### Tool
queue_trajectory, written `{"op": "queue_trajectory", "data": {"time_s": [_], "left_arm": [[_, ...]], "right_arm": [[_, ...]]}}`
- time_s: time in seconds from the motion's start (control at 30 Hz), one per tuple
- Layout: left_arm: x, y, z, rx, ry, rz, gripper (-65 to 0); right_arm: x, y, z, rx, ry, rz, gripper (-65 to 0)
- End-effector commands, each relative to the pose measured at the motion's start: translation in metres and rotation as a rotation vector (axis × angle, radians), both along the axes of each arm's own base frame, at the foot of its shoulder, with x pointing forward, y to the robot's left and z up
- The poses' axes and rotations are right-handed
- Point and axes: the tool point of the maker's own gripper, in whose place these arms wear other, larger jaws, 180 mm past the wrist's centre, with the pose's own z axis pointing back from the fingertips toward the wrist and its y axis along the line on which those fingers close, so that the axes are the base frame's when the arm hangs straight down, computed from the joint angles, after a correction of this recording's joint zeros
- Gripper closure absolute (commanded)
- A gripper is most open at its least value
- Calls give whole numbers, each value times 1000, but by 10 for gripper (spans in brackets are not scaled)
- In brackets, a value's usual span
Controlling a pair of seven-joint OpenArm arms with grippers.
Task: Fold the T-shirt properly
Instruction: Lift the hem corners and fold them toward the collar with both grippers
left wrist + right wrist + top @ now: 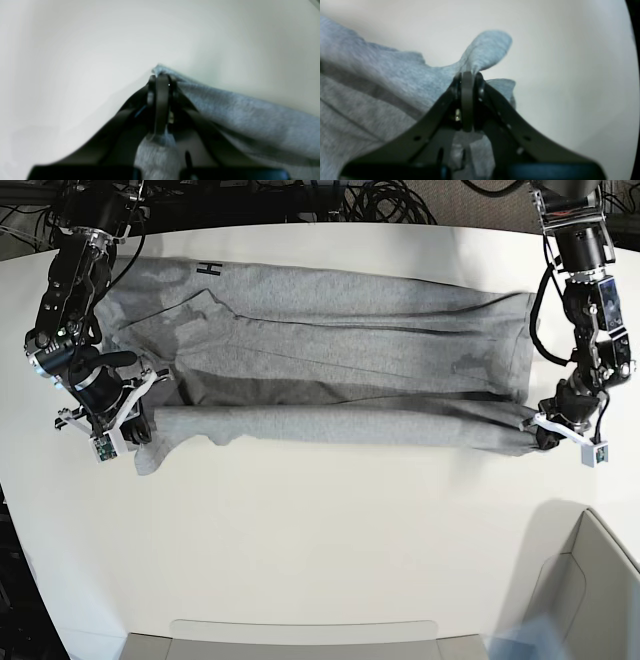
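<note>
Between both arms, T-shirt (330, 350) stretched, left claw (535, 425), right claw (140, 420) pinching ends

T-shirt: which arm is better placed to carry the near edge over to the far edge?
Neither alone. The left gripper and right gripper each have jaws shut on an end of the T-shirt's near edge, so both should probably move together.

One black letter reads — "H" — on the T-shirt (330, 340).
</note>
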Motion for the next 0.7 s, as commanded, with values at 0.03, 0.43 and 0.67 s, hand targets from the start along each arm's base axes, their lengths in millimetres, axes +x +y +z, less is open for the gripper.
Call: {"op": "queue_trajectory", "data": {"time_s": [0.03, 0.43, 0.67], "left_arm": [[3, 5, 19, 30, -51, -11, 0], [-32, 0, -6, 49, 26, -35, 0], [-45, -13, 2, 82, 12, -80, 0]], "right_arm": [[-4, -6, 18, 45, -61, -16, 0], [-57, 1, 8, 107, 9, 1, 0], [-78, 7, 3, 89, 41, 17, 0]]}}
